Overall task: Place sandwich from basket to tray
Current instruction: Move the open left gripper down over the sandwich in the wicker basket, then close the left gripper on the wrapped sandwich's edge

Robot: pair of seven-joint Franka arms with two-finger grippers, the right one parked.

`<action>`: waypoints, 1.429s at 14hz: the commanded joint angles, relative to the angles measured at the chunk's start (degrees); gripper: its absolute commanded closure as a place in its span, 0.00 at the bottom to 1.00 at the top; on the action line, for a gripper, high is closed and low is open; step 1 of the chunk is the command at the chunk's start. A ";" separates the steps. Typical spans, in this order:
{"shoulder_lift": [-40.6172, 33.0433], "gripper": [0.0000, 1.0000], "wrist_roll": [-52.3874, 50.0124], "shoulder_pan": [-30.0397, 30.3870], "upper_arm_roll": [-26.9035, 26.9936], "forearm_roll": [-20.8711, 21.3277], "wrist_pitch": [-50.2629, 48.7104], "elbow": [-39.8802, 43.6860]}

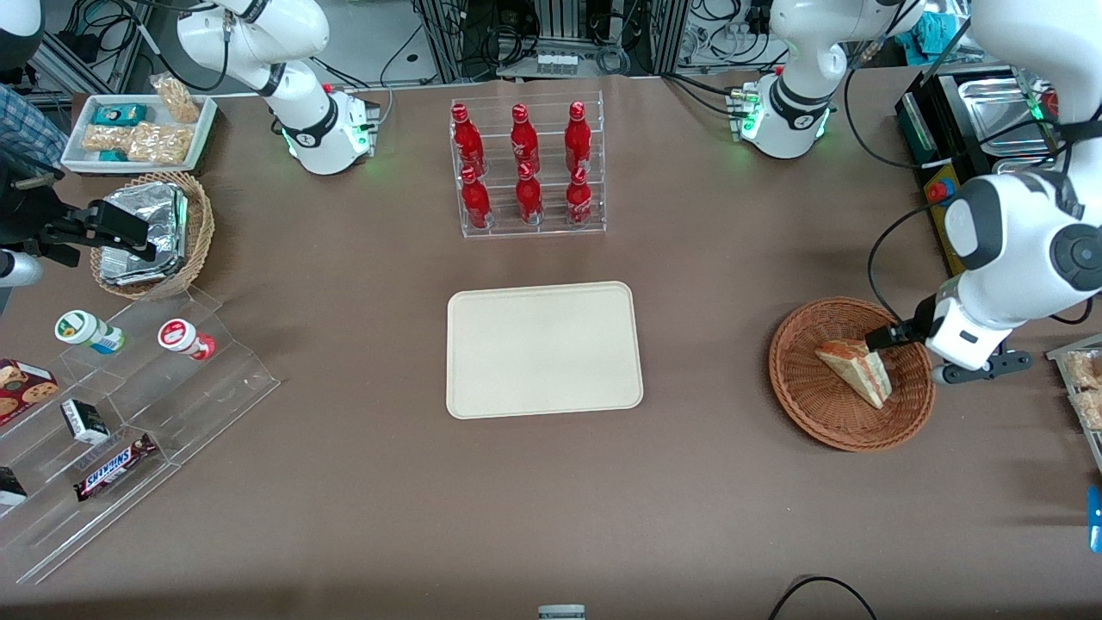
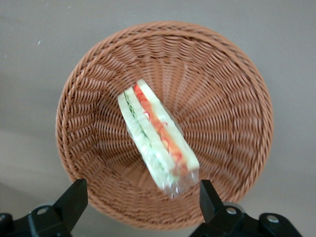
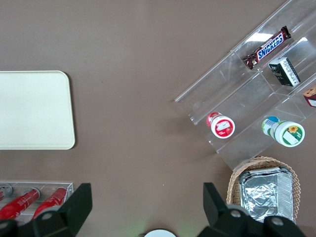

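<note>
My pincer [image 2: 140, 202] hangs over the wicker basket [image 1: 809, 405] at my own end of the table, its two black fingers [image 2: 74, 200] spread wide, with nothing between them and nothing in their grip. From my wrist I see both fingertips apart above the basket's rim, one to each side of the sandwich's near end; neither one touches the wrap as far as I can tell.

The sandwich [image 2: 157, 135] lies inside the basket on the woven floor, a clear-wrapped wedge on its side, with pale bread on the outside and the green and red-orange layers showing along its cut face. In the front view the sandwich [image 1: 857, 368] sits near the middle of the basket, and my pincer [image 1: 887, 336] is just above the basket's edge, close to the wedge's upper corner.

The cream tray [image 1: 544, 349] lies flat at the middle of the table, well apart from the basket, with a clear rack of red bottles [image 1: 525, 168] farther from the front camera than it
</note>
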 commanded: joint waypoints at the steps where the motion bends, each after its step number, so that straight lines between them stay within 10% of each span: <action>1: 0.91 0.00 -12.68 0.02 -0.39 -0.64 1.32 -0.08; 10: 7.84 0.00 -32.30 -0.50 -0.83 -1.43 7.72 -0.16; 11: 8.81 0.17 -34.93 -1.20 -0.83 -1.44 8.60 -0.07; 13: 9.35 0.84 -37.85 -3.14 -0.83 -1.17 8.35 0.10; 20: 2.59 1.00 -27.34 -7.08 -0.83 -0.56 -8.85 4.49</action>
